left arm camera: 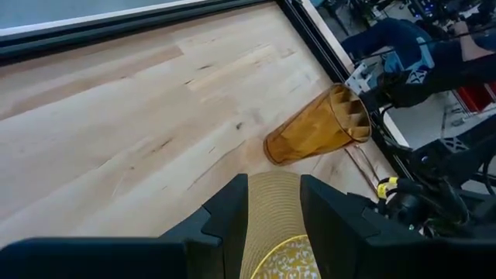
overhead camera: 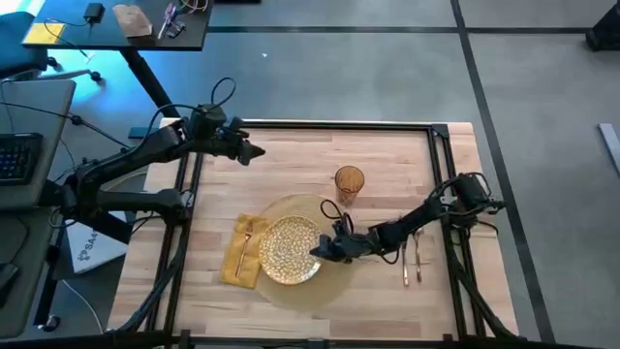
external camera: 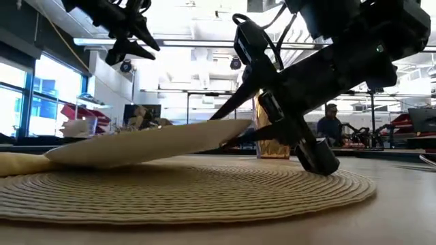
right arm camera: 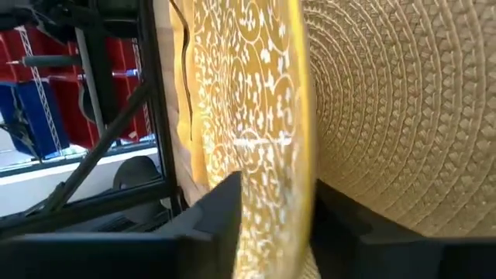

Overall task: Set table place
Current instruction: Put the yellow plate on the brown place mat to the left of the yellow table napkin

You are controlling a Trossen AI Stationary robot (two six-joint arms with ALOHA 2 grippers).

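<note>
A gold speckled plate [overhead camera: 289, 250] sits tilted on the round woven placemat [overhead camera: 334, 283] near the table's front middle. My right gripper [overhead camera: 323, 250] reaches in from the right and is shut on the plate's right rim. A yellow napkin [overhead camera: 240, 254] lies left of the plate, partly under it, with one copper piece [overhead camera: 246, 242] on top. The amber ribbed glass [overhead camera: 350, 182] stands upright just beyond the mat. My left gripper [overhead camera: 257, 153] hovers open over the far left of the table [overhead camera: 291, 165], above everything. My right gripper pinches the plate's right rim [right arm camera: 301, 178] between its two fingers, one on the top face and one underneath. The fingers [external camera: 248, 133] come from the table's right, slanting down. The plate [external camera: 150, 143] is tilted, right side raised, left edge [external camera: 58, 156] resting low by the napkin.
Two copper pieces of cutlery [overhead camera: 412, 264] lie on the bare wood right of the mat, under my right arm. Black frame rails [overhead camera: 446, 194] run along the table's sides. A dark desk [overhead camera: 116, 24] stands beyond the far left corner. A person [external camera: 332, 122] sits in the room behind.
</note>
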